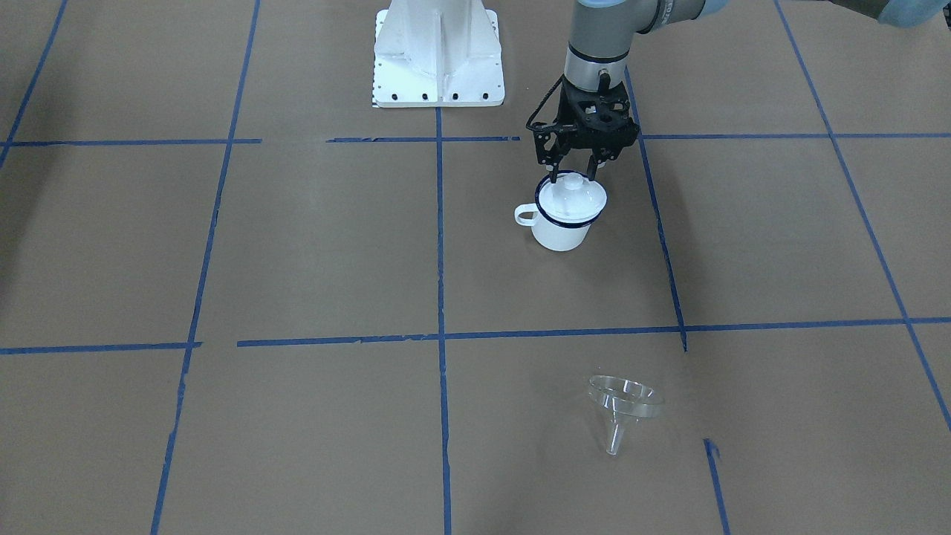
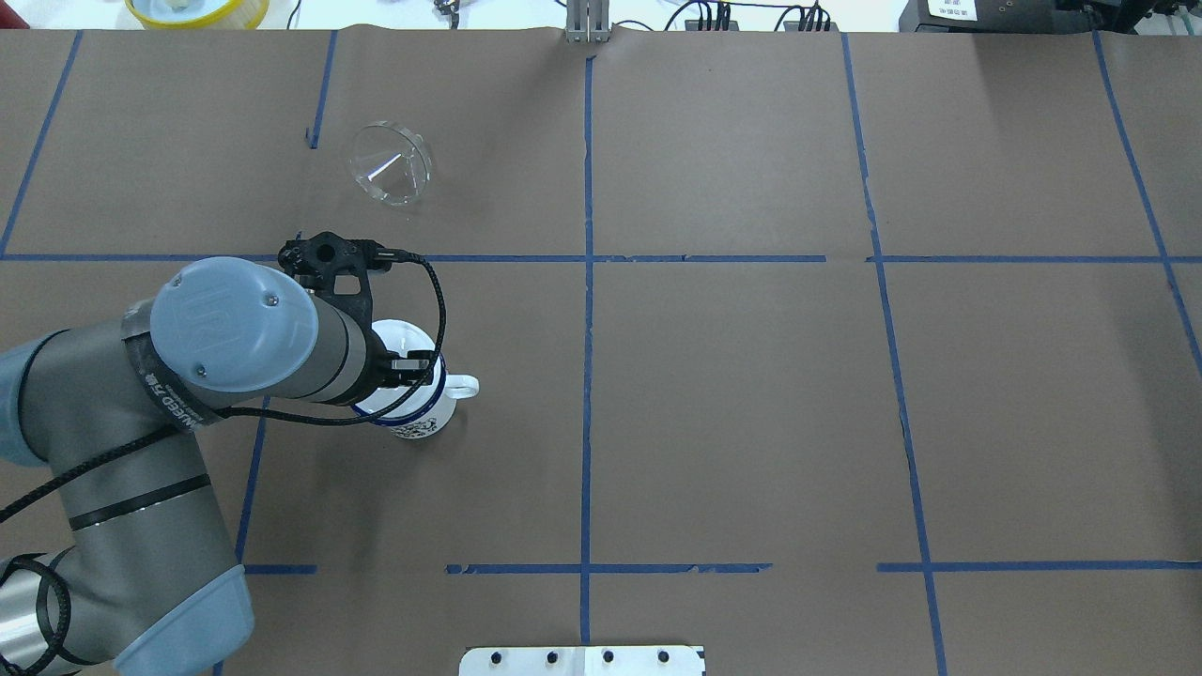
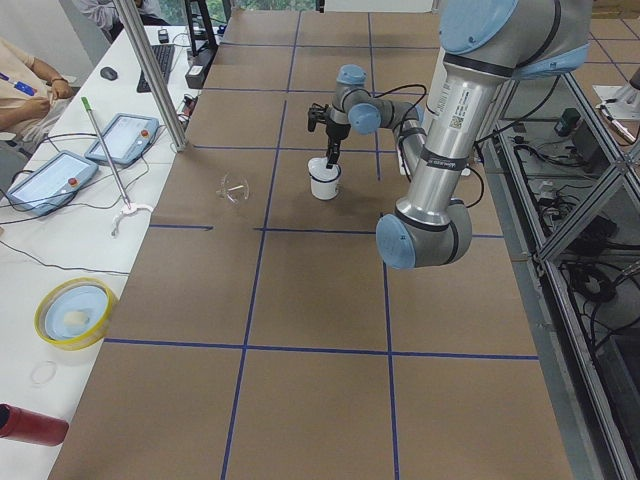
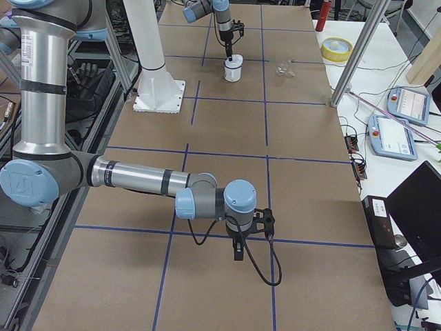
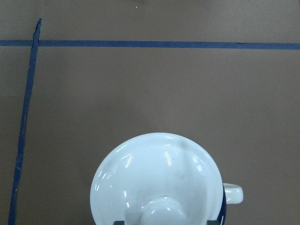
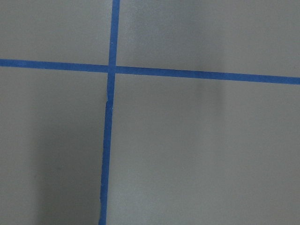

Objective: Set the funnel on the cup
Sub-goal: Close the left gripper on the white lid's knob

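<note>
The cup (image 1: 561, 232) is a white mug with a dark blue rim, standing upright on the brown table with a white domed lid (image 1: 572, 198) on it. My left gripper (image 1: 573, 177) hangs straight above it, open, its fingers on either side of the lid's knob (image 5: 159, 212) without touching it. The clear funnel (image 1: 624, 405) lies tilted on its side, apart from the cup on the operators' side; it also shows in the overhead view (image 2: 390, 164). My right gripper (image 4: 238, 248) shows only in the exterior right view, low over bare table, and it is open.
The white robot base (image 1: 438, 59) stands at the robot's side of the table. Blue tape lines (image 2: 587, 282) cross the brown surface. A yellow bowl (image 3: 75, 312), tablets (image 3: 122, 137) and a metal pole (image 3: 150, 75) are beyond the operators' edge.
</note>
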